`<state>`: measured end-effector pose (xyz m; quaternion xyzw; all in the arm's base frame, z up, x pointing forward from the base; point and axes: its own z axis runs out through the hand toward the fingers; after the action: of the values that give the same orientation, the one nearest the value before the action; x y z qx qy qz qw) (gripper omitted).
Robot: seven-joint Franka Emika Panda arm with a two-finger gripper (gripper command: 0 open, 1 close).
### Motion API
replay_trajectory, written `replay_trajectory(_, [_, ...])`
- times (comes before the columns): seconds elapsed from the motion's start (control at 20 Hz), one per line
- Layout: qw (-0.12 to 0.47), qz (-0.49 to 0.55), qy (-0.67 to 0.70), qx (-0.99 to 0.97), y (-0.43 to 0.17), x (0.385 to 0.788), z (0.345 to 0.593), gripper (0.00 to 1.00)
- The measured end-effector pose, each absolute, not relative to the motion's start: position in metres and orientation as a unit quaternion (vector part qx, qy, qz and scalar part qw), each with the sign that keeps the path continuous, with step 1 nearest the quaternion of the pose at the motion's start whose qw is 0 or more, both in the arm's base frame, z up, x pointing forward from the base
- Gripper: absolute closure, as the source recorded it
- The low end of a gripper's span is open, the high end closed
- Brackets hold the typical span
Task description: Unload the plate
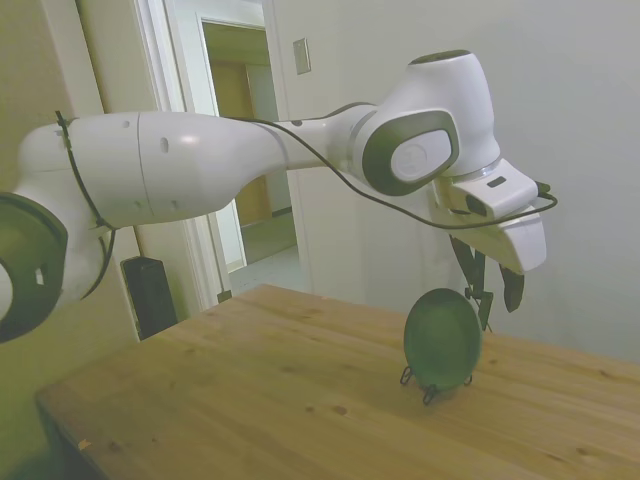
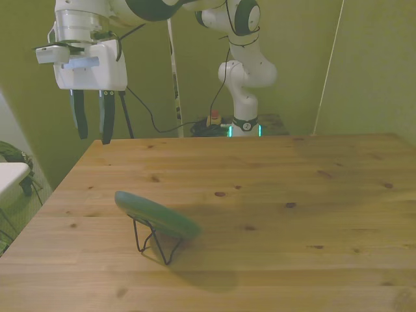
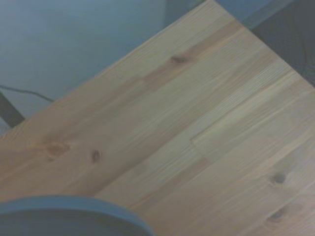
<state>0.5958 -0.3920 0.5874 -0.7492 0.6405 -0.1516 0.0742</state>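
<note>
Plate [image 1: 442, 338] sits on edge in the thin black wire stand [image 2: 155, 242], leaning back against the stand's prongs; rim raised, face plain dark teal-green, nothing on or in it. In the front view the plate [image 2: 158, 214] shows as a tilted disc seen nearly edge-on, toward the front view's left and near the table's close edge, with the stand's wire feet resting on the bare wooden table [image 2: 292, 195]. The stand holds only this one plate. Gripper [image 2: 93, 116] hangs in the air above the table's far corner on the front view's left, well apart from the plate and higher than it; fingers [image 2: 107, 116] point straight down with a wide gap between them, nothing gripped. From the side view the gripper [image 1: 497, 290] appears just behind and above the plate's upper edge, but no contact is visible. Wrist view shows wood grain with knots and a blurred arc of the plate's rim [image 3: 74, 204] at the frame's border.
</note>
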Motion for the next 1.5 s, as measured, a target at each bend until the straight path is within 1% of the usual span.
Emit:
replay_trajectory(0.2, [0.035,-0.142,0.601,-0.786,-0.402,0.604,0.592,0.0])
replay_trajectory(0.35, [0.023,-0.15,0.589,-0.794,-0.408,0.623,0.58,0.0])
replay_trajectory(0.6, [0.032,-0.148,0.575,-0.804,-0.398,0.656,0.553,0.0])
replay_trajectory(0.9, [0.06,-0.121,0.542,-0.829,-0.374,0.671,0.544,0.0])
replay_trajectory(1.1, [0.037,-0.118,0.504,-0.855,-0.368,0.677,0.535,0.0])
replay_trajectory(1.25, [0.017,-0.128,0.474,-0.871,-0.36,0.685,0.534,0.0])
replay_trajectory(1.35, [0.009,-0.135,0.455,-0.88,-0.352,0.691,0.534,0.0])
replay_trajectory(1.5, [0.001,-0.135,0.425,-0.895,-0.338,0.702,0.526,0.0])
